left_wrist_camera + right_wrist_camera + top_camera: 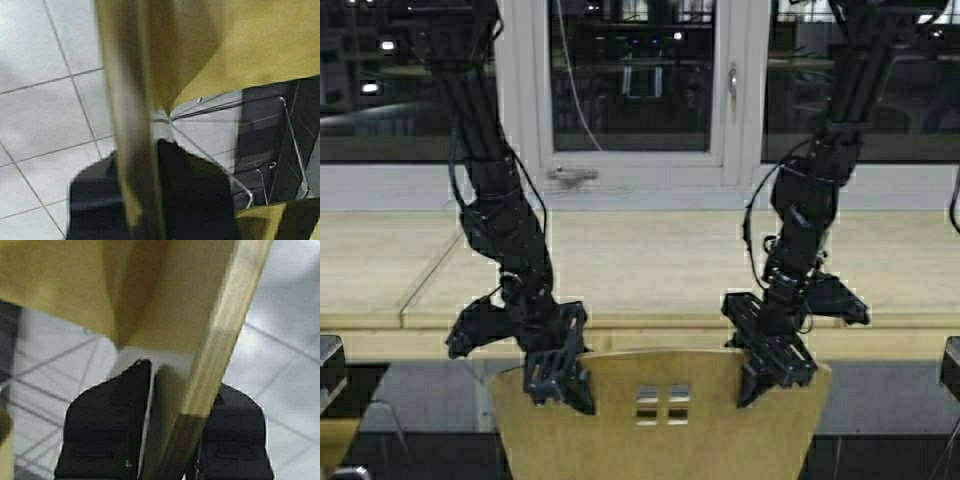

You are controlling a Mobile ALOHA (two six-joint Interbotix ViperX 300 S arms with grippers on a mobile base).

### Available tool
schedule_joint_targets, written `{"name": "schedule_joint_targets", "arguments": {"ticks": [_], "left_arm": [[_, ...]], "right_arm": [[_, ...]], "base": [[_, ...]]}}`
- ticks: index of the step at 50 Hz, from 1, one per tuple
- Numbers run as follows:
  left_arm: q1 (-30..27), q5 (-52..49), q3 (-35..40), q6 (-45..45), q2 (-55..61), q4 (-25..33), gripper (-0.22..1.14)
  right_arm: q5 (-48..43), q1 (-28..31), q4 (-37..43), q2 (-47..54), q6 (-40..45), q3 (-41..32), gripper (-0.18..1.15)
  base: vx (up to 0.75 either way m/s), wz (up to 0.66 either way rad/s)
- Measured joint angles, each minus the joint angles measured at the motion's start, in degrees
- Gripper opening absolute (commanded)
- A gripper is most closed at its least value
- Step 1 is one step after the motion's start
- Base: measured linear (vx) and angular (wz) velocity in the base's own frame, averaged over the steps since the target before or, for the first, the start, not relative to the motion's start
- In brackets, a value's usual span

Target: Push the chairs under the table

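both tools grip the chair (pixel 660 420) back's top edge, left tool (pixel 558 378) and right tool (pixel 775 368) at its corners; the tabletop (pixel 650 265) lies straight ahead, its long edge crosswise.

Two robot arms, each with one tool: left tool (pixel 558 372), right tool (pixel 775 366). One yellow chair (pixel 660 420). One long desk (pixel 640 270). One window (pixel 638 80).

Overhead view; wrist close-ups sharing chair (pixel 660 410)
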State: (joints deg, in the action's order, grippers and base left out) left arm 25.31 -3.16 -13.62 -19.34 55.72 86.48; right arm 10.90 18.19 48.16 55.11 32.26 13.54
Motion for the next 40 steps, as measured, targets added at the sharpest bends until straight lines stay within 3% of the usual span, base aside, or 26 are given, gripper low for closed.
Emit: {"name": "schedule_joint_targets", "arguments": {"ticks": [40], "left_arm": [[0.0,0.0,-6.3,0.4,-2.5,-0.5,0.03]], "right_arm": [[-0.2,2.3,0.3,-1.4,0.1,4.6,0.04]], "base": [[0.22,0.00]]}}
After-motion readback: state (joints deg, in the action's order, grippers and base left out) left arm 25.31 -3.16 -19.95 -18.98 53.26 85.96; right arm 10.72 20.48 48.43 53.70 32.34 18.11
